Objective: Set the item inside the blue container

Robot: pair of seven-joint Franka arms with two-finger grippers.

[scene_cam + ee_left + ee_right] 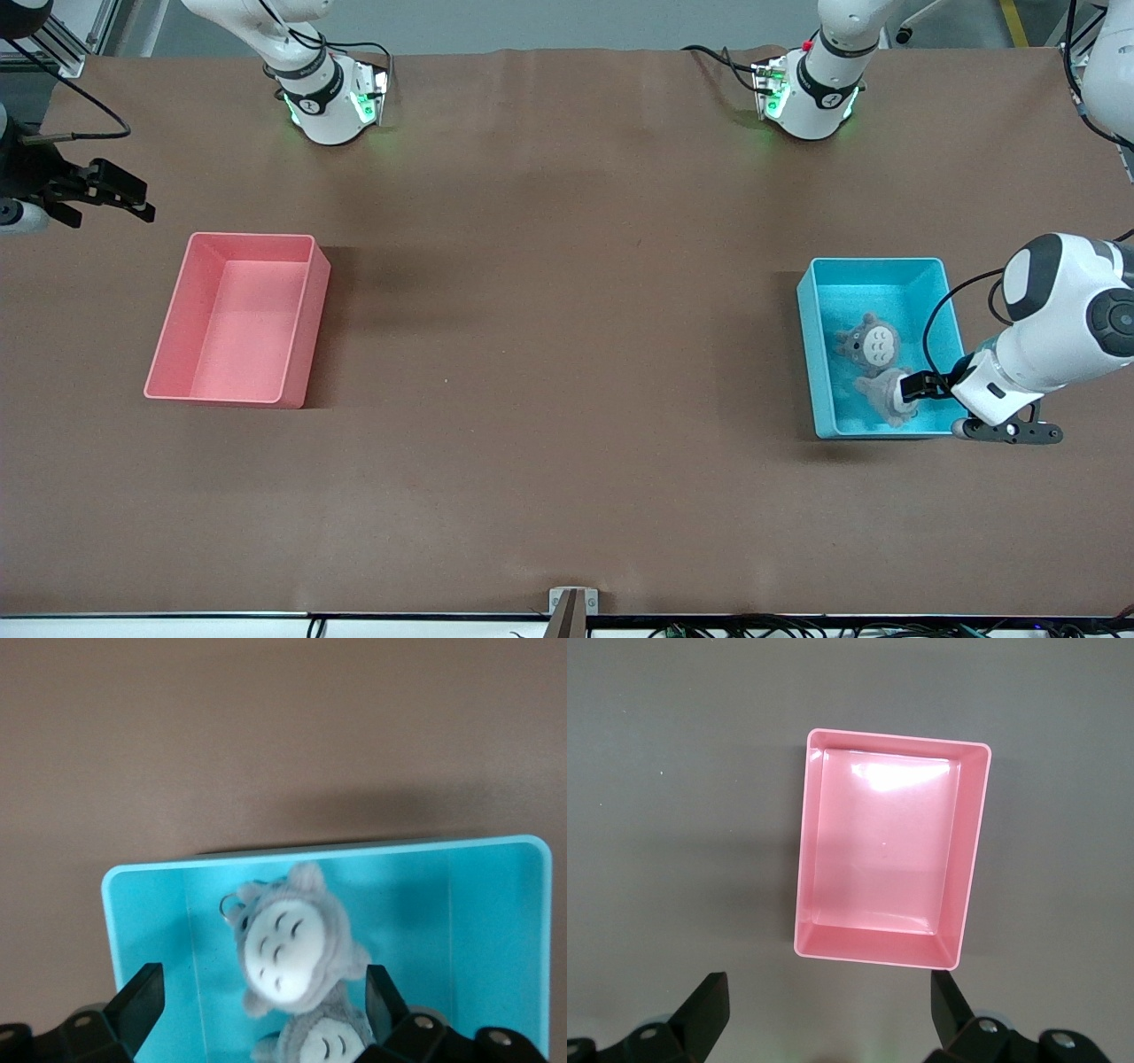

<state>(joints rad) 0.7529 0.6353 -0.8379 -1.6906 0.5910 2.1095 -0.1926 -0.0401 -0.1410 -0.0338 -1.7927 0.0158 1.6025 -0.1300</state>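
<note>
1. Stretching under everything is the brown bench (549,354), and I take the blue container (824,372) as my landmark; it sits toward my left arm's end of the bench.
2. The pink bin (239,319) lies well apart from the blue container, toward my right arm's end of the bench, with nothing showing inside it in the right wrist view (890,855).
3. The blue container (151,904) is a light-blue rectangular bin with smooth walls, resting flat on the bench.
4. My left claw (917,387) hangs over the blue container, at the part of it nearer the front camera; in the left wrist view (261,1005) its fingers (137,1001) stand wide apart and clamp nothing.
5. My right claw (111,195) waits in the air well away from the blue container, near the pink bin at my right arm's end; in the right wrist view (828,1014) its fingers stand apart with nothing between them.
6. The item, a grey plush toy with a white belly (870,341), lies inside the blue container, on its floor; the left wrist view shows a small ring at its head (288,948).
7. A second grey plush toy (881,394) lies in the blue container too, touching the first, nearer the front camera, directly under my left claw (323,1041).
</note>
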